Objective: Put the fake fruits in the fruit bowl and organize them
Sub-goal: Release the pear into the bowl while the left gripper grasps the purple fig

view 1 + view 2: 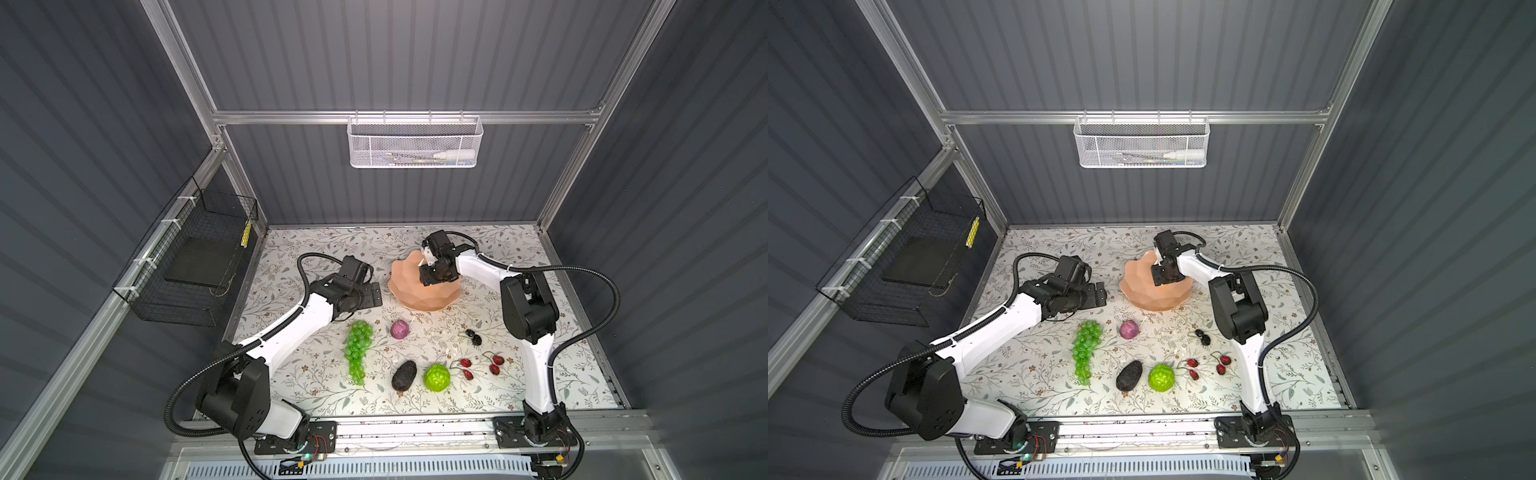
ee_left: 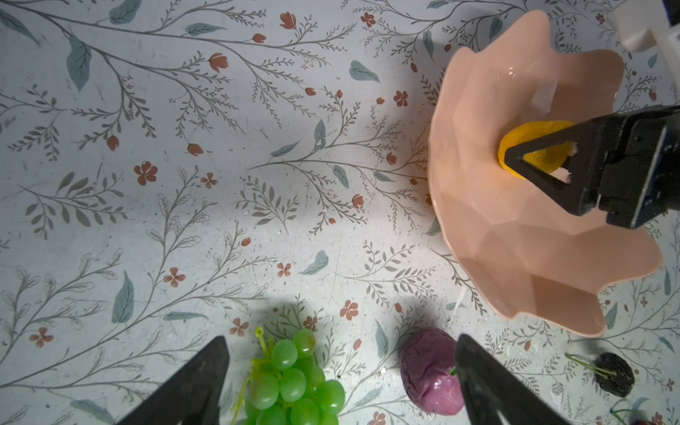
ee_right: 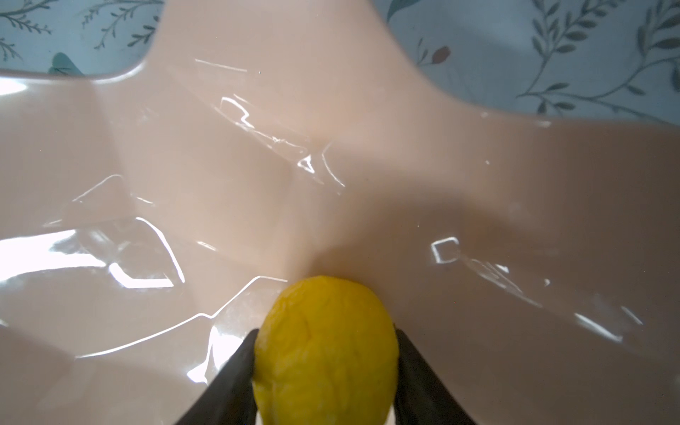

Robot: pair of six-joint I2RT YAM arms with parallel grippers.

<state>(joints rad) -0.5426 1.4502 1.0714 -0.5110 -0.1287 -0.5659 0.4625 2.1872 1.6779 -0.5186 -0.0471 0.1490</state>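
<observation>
The peach-pink fruit bowl (image 1: 419,293) (image 3: 331,165) stands at the table's back middle. My right gripper (image 1: 438,277) (image 3: 325,335) reaches down into it, shut on the yellow pear-like fruit (image 3: 325,353) (image 2: 530,131), low over the bowl's glossy floor. My left gripper (image 1: 374,295) (image 2: 340,342) hovers open and empty left of the bowl. On the table in front lie the green grape bunch (image 1: 357,351) (image 2: 290,382), purple round fruit (image 1: 400,329) (image 2: 428,371), dark avocado (image 1: 404,375), lime-green ball (image 1: 436,377), red cherries (image 1: 466,363) and dark cherries (image 1: 473,336).
A white mesh basket (image 1: 413,143) hangs on the back wall. A black wire basket (image 1: 195,257) is fixed to the left wall. Grey panels enclose the floral table (image 1: 311,395) on three sides, and the arm bases sit on its front rail.
</observation>
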